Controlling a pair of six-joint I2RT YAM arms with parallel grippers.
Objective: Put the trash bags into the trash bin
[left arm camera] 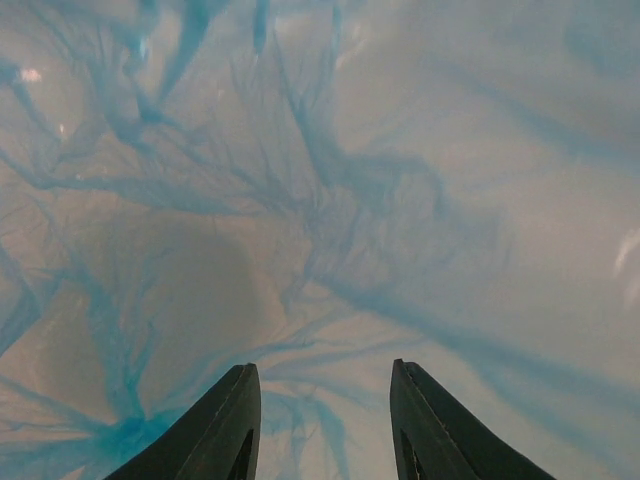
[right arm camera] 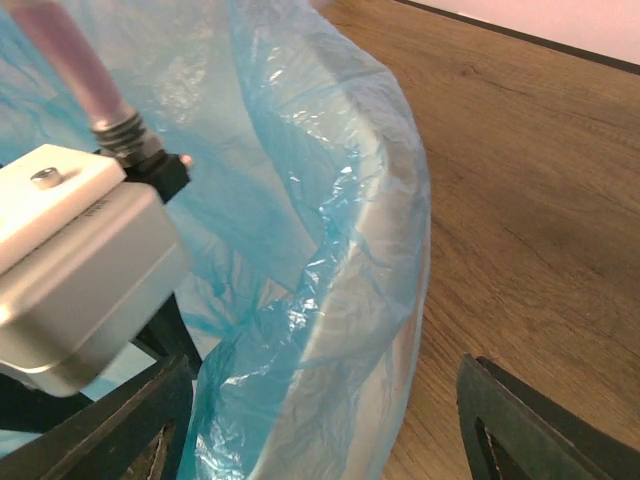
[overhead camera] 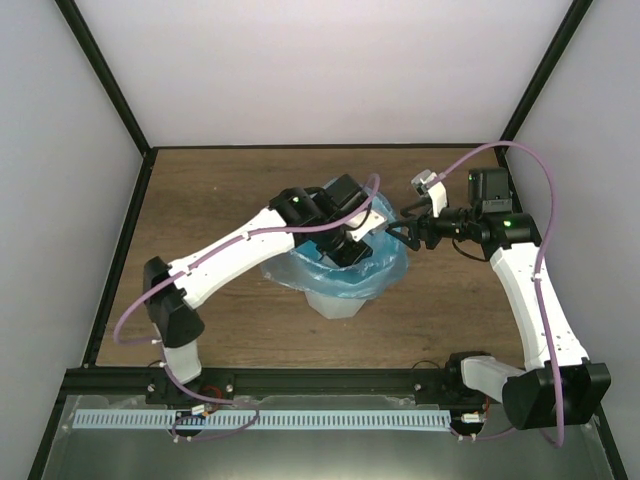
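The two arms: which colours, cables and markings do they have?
The left arm and right arm have white shells and black joints. A purple cable runs along each. A green light glows near each wrist. The end effector fingers are black, tapered.

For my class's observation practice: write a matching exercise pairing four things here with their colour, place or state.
1 trash bag
2 trash bin
3 left end effector
4 right end effector

A white, on the table
B open, down inside the bag
C light blue, draped over the rim
D open, astride the bag-covered rim

Pairs: 1-C, 2-A, 3-B, 4-D
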